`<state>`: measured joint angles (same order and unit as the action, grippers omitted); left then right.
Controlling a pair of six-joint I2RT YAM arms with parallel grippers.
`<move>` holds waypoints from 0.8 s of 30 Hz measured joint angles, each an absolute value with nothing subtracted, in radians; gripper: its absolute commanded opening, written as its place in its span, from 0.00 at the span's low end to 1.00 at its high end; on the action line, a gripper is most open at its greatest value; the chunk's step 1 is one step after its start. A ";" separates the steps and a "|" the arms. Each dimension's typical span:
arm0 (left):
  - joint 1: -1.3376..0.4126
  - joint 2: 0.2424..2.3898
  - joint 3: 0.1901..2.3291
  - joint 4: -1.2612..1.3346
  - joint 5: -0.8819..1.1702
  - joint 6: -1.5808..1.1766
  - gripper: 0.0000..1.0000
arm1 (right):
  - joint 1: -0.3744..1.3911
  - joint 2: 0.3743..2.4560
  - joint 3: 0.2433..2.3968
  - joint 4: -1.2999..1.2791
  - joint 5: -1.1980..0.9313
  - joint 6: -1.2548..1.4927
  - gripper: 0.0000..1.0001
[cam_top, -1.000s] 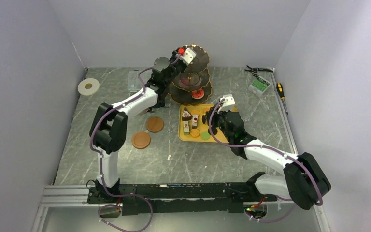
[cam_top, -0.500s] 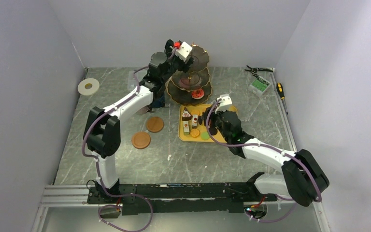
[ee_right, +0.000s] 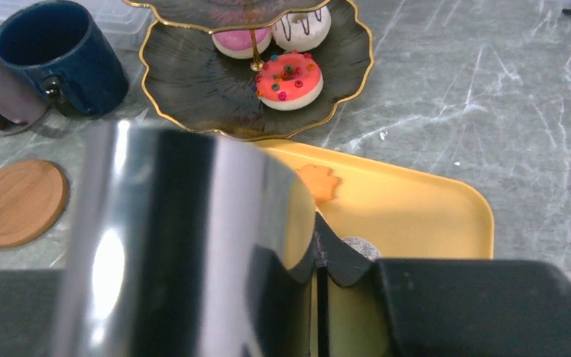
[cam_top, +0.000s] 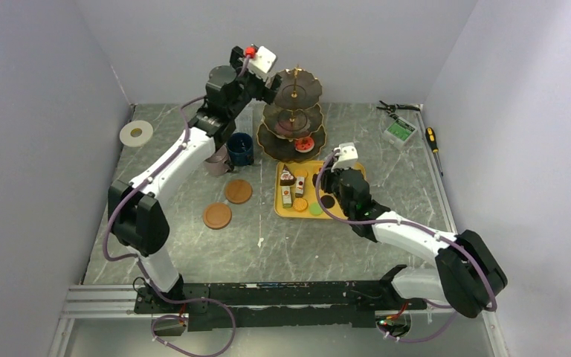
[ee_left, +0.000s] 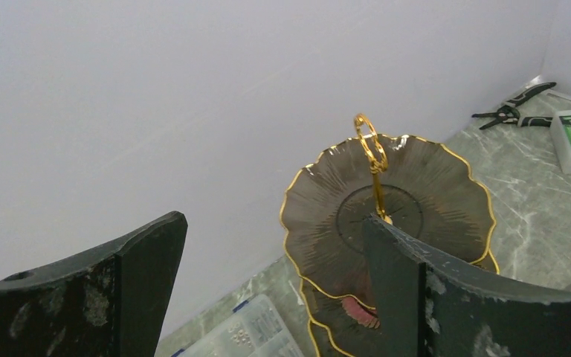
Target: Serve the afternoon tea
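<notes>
The dark gold-trimmed stand (cam_top: pixel 294 111) stands at the back centre, and its top tier (ee_left: pixel 416 193) is bare. My left gripper (cam_top: pixel 271 83) (ee_left: pixel 275 219) hangs open and empty just left of that tier. A red sprinkled donut (ee_right: pixel 290 82) and a pink donut (ee_right: pixel 234 41) lie on lower tiers. My right gripper (cam_top: pixel 326 190) (ee_right: pixel 317 223) is low over the yellow tray (cam_top: pixel 286 211). A shiny blurred surface hides its left side, so I cannot tell its grip. Cake slices (cam_top: pixel 287 178) and macarons (cam_top: pixel 300 204) lie on the tray. The navy mug (cam_top: pixel 239 147) and mauve mug (cam_top: pixel 218 162) stand left of the stand.
Two brown coasters (cam_top: pixel 239 191) (cam_top: pixel 217 216) lie left of the tray. A clear compartment box (cam_top: pixel 207 123) sits behind the mugs and a white tape roll (cam_top: pixel 136 133) far left. Pliers (cam_top: pixel 395 108), a green-labelled box (cam_top: pixel 399 131) and a screwdriver (cam_top: pixel 432 137) lie at the back right.
My left arm has risen and drawn back to the left, off the stand's top tier, and its jaws have opened wide. The right gripper has closed further over the tray.
</notes>
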<state>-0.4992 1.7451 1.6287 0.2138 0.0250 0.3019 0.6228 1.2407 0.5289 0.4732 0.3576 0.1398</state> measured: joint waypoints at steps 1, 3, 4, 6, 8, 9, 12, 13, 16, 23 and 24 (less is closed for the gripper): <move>-0.492 1.736 1.637 0.191 0.023 0.298 0.93 | 0.623 1.232 0.529 0.471 0.358 0.136 0.25; -0.481 1.716 1.641 0.157 0.013 0.292 0.93 | 0.623 1.212 0.529 0.467 0.356 0.125 0.23; -0.472 1.704 1.641 0.136 0.004 0.289 0.93 | 0.623 1.206 0.529 0.465 0.353 0.121 0.23; -0.458 1.684 1.641 0.107 -0.004 0.284 0.93 | 0.623 1.190 0.529 0.460 0.341 0.109 0.23; -0.442 1.666 1.640 0.086 -0.010 0.274 0.93 | 0.623 1.170 0.529 0.456 0.324 0.096 0.23; -0.436 1.658 1.639 0.083 -0.012 0.271 0.93 | 0.623 1.161 0.530 0.456 0.311 0.092 0.23; -0.414 1.629 1.622 0.081 -0.017 0.265 0.93 | 0.623 1.152 0.554 0.456 0.273 0.075 0.24; -0.410 1.621 1.615 0.079 -0.019 0.263 0.93 | 0.623 1.156 0.564 0.457 0.261 0.070 0.24; -0.402 1.601 1.590 0.076 -0.019 0.256 0.93 | 0.623 1.205 0.637 0.465 0.226 0.056 0.24; -0.400 1.600 1.572 0.041 -0.016 0.241 0.93 | 0.624 1.414 0.805 0.548 0.168 0.042 0.26; -0.397 1.599 1.570 0.039 -0.016 0.241 0.93 | 0.624 1.443 0.820 0.557 0.164 0.042 0.26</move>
<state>-0.3973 1.5993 1.5700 0.0387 -0.0162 0.2405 0.6235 1.4433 0.8204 0.5568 0.1638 0.0418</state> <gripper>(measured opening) 0.932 0.327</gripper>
